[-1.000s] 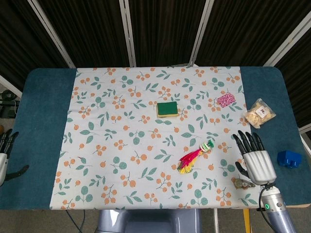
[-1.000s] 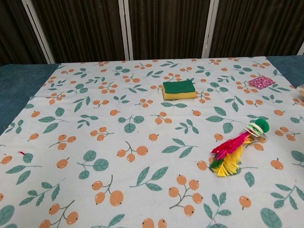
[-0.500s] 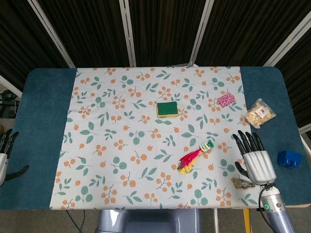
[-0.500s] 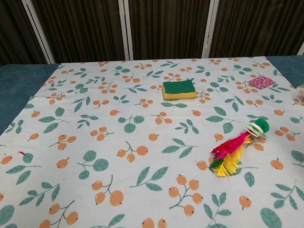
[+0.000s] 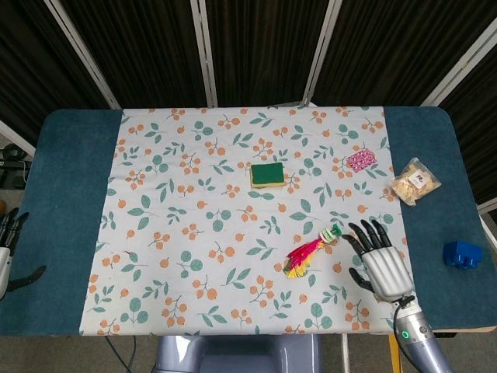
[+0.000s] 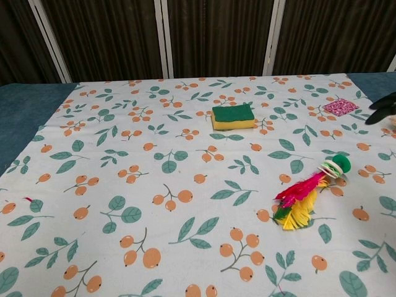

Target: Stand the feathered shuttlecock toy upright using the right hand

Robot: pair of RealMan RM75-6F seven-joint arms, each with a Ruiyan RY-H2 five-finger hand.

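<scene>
Both hands (image 5: 381, 266) (image 5: 6, 250) flat, fingers (image 5: 365, 231) spread

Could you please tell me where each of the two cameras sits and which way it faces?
Head view: high above the near edge, looking steeply down on the table; shows right robot hand and left robot hand.
Chest view: low, looking slantwise down across the cloth; only dark fingertips show.
Shared: shuttlecock toy, sponge.

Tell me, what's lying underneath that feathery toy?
The feathered shuttlecock toy lies flat on the leaf-and-berry tablecloth. The tabletop beneath the cloth is covered, so it can't be seen there.
</scene>
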